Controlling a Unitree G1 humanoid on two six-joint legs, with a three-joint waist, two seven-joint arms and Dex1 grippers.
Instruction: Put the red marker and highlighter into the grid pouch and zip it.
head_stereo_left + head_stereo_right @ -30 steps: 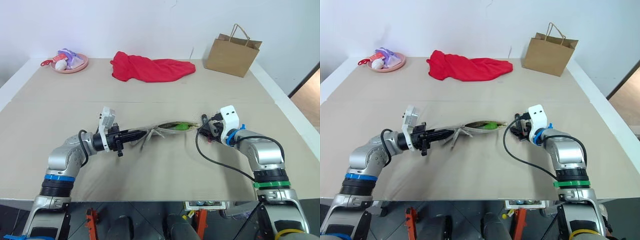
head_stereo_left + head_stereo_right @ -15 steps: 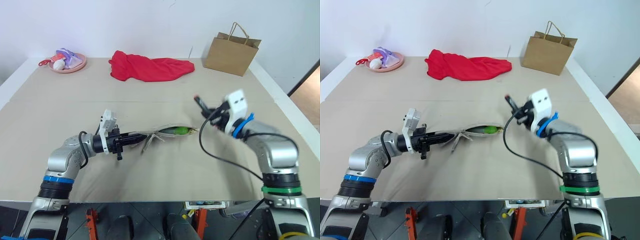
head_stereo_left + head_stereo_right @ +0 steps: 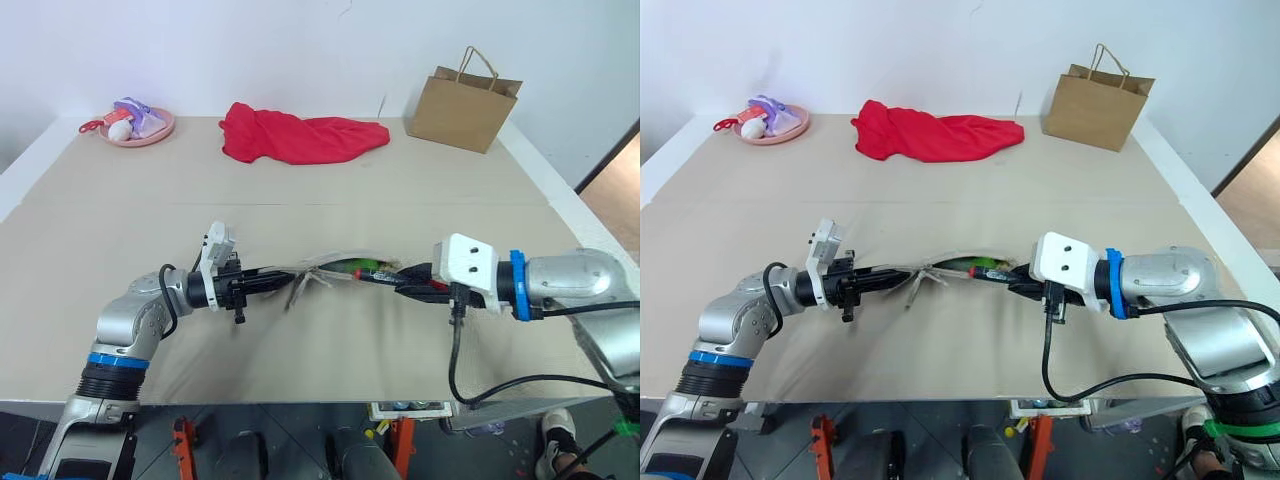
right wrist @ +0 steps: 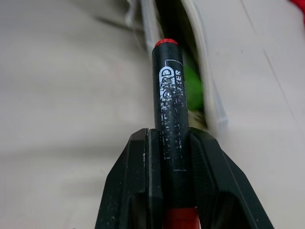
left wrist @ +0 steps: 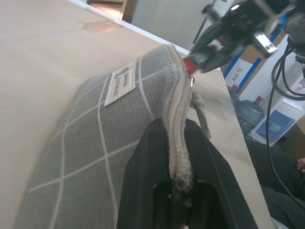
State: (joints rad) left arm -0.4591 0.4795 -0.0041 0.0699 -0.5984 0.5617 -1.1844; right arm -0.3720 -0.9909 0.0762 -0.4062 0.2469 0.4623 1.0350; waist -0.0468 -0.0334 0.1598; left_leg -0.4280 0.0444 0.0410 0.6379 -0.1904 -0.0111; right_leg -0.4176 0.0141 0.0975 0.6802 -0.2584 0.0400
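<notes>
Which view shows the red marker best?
The right wrist view: the red marker runs up its middle, clamped in the right tool, tip at the grid pouch opening. Both eye views show a thin sliver; the left wrist view, one red end.

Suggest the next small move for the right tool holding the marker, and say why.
Probably ease the red marker forward into the grid pouch. The right tool grips its barrel with the tip at the open mouth, the highlighter already lies inside, and the left tool pinches the pouch's zipper edge.
</notes>
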